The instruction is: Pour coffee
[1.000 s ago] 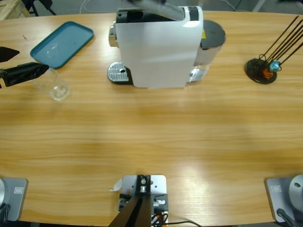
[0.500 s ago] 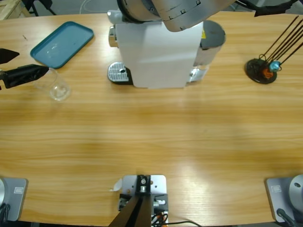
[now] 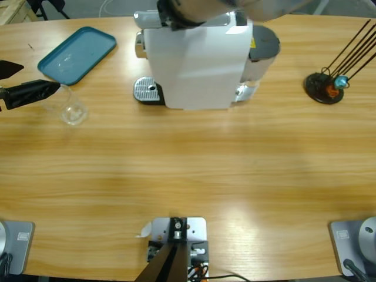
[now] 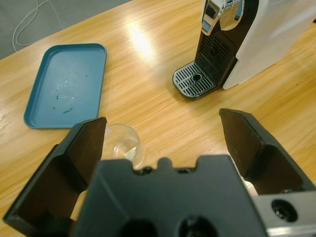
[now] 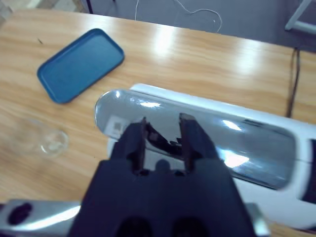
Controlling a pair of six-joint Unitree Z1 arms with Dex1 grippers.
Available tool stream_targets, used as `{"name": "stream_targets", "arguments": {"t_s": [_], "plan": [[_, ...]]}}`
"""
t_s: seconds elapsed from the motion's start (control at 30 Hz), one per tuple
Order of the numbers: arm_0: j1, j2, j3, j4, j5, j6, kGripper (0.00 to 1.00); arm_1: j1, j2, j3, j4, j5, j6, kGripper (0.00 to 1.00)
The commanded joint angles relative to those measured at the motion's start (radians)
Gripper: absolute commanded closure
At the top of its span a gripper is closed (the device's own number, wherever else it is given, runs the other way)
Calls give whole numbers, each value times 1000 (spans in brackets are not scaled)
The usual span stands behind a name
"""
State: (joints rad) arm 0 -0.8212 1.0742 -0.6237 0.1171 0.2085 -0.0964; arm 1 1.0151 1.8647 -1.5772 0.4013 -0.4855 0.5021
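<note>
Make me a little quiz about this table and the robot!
1. Fill in: the tray is coloured ___.
2. True or false: the glass is full.
3. The right claw hovers above the: A tray, B glass, C machine.

Key: 1 blue; 2 false; 3 C.

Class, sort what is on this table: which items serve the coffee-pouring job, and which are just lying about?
For the job:
coffee machine
its drip tray
clear glass cup
left gripper, jaws open near the cup
right gripper, over the machine's top

Lying about:
blue tray
black stand with thin rods
</note>
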Motion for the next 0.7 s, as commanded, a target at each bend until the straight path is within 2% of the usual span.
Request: {"name": "stream_targets", "arguments": {"t_s": [0.03,0.13,0.27,0.47,0.7], "plan": [[39,4,19,10,154,-29,0,-7,-213,-45,279,8,-66,0],[74,10,15,35,233,-31,0,-7,-286,30,376,113,-90,0],[107,74,31,84,224,-111,0,-7,-387,232,321,199,-156,0],[106,127,79,74,219,-243,0,-7,-438,333,310,209,-150,0],[76,119,205,-29,144,-271,0,-7,-417,378,299,209,-125,0]]}}
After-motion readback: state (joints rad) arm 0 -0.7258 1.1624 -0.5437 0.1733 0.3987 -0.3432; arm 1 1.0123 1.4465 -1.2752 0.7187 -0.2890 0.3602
